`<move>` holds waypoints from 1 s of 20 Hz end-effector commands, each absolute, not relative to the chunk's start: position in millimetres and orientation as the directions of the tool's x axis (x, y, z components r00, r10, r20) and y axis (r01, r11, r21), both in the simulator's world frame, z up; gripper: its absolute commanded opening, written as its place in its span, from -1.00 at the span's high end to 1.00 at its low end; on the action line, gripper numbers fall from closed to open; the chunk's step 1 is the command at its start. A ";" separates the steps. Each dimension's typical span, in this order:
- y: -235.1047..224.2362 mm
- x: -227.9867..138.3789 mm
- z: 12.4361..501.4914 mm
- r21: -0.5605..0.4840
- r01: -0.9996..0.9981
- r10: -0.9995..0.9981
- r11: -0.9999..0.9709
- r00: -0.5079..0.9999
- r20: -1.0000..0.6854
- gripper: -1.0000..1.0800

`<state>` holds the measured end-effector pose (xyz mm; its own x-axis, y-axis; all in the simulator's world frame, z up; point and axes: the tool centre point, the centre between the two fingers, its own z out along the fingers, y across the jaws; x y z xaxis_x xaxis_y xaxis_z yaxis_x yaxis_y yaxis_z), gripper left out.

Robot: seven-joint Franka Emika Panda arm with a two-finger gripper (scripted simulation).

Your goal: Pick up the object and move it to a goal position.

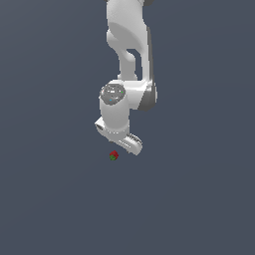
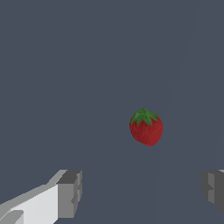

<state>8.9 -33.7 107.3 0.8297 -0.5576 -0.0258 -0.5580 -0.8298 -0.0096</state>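
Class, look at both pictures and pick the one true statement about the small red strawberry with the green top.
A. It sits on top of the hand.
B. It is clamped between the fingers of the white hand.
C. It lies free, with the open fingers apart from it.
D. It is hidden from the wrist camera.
C: the small red strawberry with the green top lies untouched, beyond the two spread fingers of the white hand.

Tiny red object [image 2: 146, 128] (strawberry-like), finely dimpled, capped with a bright green leafy patch. White gripper [image 2: 141, 192] body, with grey fingertips [image 2: 70, 192]. White robot arm [image 1: 129, 55] with a dark grey side panel and a speckled grey round cap. Plain, flat slate blue-grey background [image 1: 45, 199] throughout, without pattern.
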 end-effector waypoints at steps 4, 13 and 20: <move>-50.7 13.2 89.5 -0.004 -0.679 -0.678 -0.735 0.735 -0.014 -0.92; -66.0 16.0 74.2 0.000 -0.769 -0.769 -0.639 0.639 -0.002 -0.92; -67.1 15.9 71.5 0.000 -0.775 -0.775 -0.633 0.633 -0.001 -0.92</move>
<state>16.0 -67.3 72.5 0.6324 -0.7746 -0.0007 -0.7746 -0.6324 0.0002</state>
